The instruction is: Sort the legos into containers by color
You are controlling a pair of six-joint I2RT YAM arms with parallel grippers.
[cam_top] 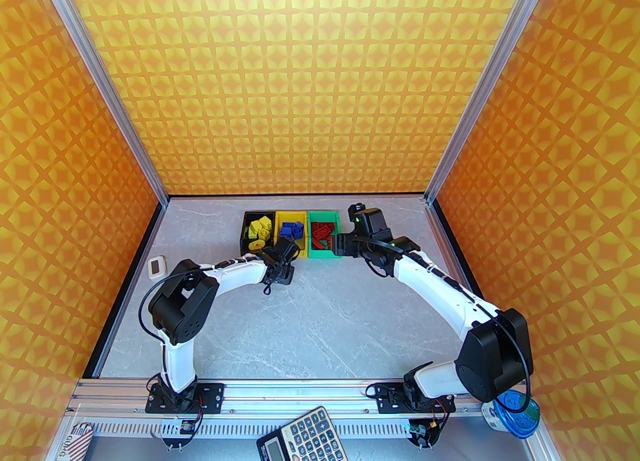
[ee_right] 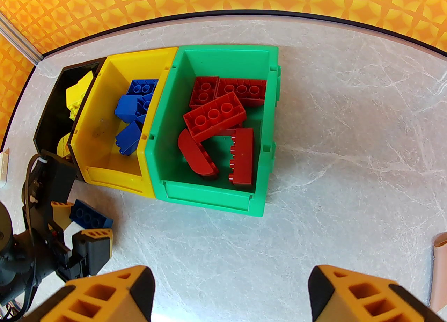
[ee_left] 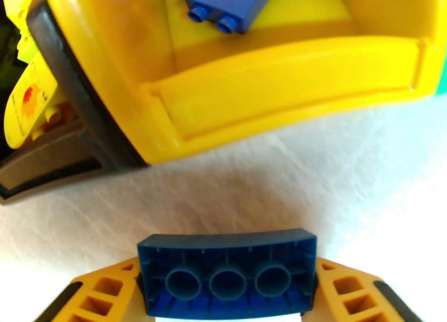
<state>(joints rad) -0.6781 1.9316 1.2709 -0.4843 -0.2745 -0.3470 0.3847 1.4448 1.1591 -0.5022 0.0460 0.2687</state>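
Currently left gripper point(ee_left: 225, 273) clamped on blue brick point(ee_left: 227, 247) near yellow bin point(ee_left: 279, 79); right gripper point(ee_right: 230, 287) spread wide.

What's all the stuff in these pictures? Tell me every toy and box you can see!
bins: three, a black bin, a yellow bin and a green bin, in a row at the back of the table
yellow legos: several, yellow, in the black bin
blue legos: at least three, blue, in the yellow bin
red legos: five visible, red, in the green bin
blue brick: one, blue, in front of the yellow bin
calculator: one, grey, near edge
cup: one, blue lid, by the right arm's base
small white device: one, white, table's left side
left gripper: orange fingers, gripping the blue brick
right gripper: orange fingers, open, before the green bin
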